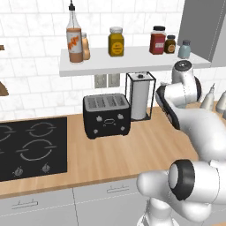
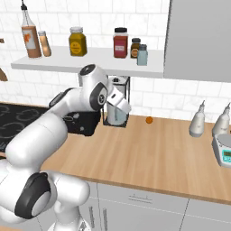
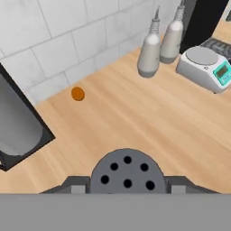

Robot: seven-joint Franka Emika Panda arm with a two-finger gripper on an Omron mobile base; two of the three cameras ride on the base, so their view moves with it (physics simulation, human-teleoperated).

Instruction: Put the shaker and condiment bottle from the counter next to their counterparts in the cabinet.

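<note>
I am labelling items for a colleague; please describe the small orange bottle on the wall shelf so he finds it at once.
Find the white wall shelf above the toaster. At its left end stands a tall bottle with a black spout; the small orange bottle is close beside it, toward the yellow jar. It is stubby and far shorter than that neighbour.

No lettering can be read anywhere. The tall bottle on the shelf carries a pale label with orange marks — too blurred to make out. The yellow jar and the red jar have labels, equally unreadable. The scale on the counter at the far right shows a small teal display — no digits legible.
</note>
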